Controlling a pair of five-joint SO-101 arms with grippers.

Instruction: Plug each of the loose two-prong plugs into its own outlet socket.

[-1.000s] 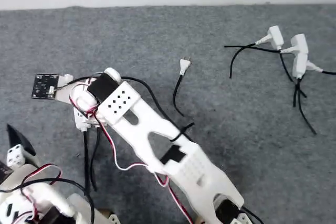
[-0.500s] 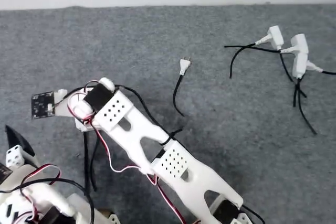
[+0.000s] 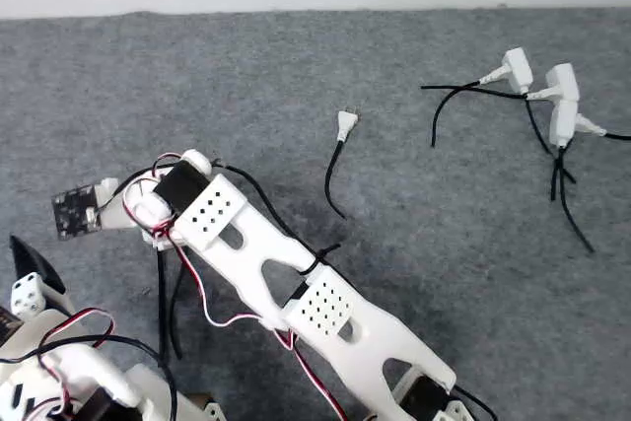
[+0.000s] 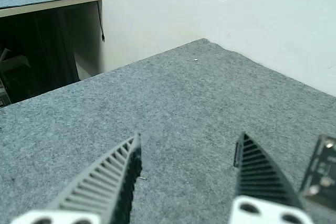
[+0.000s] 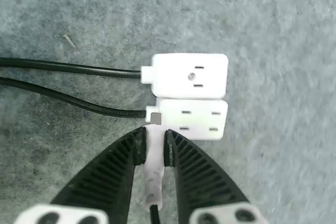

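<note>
Two-prong plug (image 5: 153, 174) is sitting pinched between the right fingers (image 5: 121, 166), which are closing tight on its white body with the cord running back between them. Its nose is still above the corded end of the outlet socket (image 5: 194, 120) just past the fingertips; the prongs are not seated yet. A second socket block (image 5: 189, 76) is lying against the far side of the first, and two black cords (image 5: 63, 66) are trailing off to one side of the fingers.

To do this step well, the push is probably best going straight along the line of the fingers, prongs square to the slots. The block is lying loose and may slide away or twist.

The left fingers (image 4: 110, 174) are spreading wide and holding nothing, hovering over bare worktop (image 4: 199, 93).

Farther out, a loose plug (image 3: 345, 123) is waiting well apart from both pairs of fingers, with a cluster of white plugs and sockets (image 3: 547, 96) beyond it.

Grey felt is covering the worktop. A pale wall (image 4: 236, 19) and a dark cabinet (image 4: 47, 51) are standing behind.
</note>
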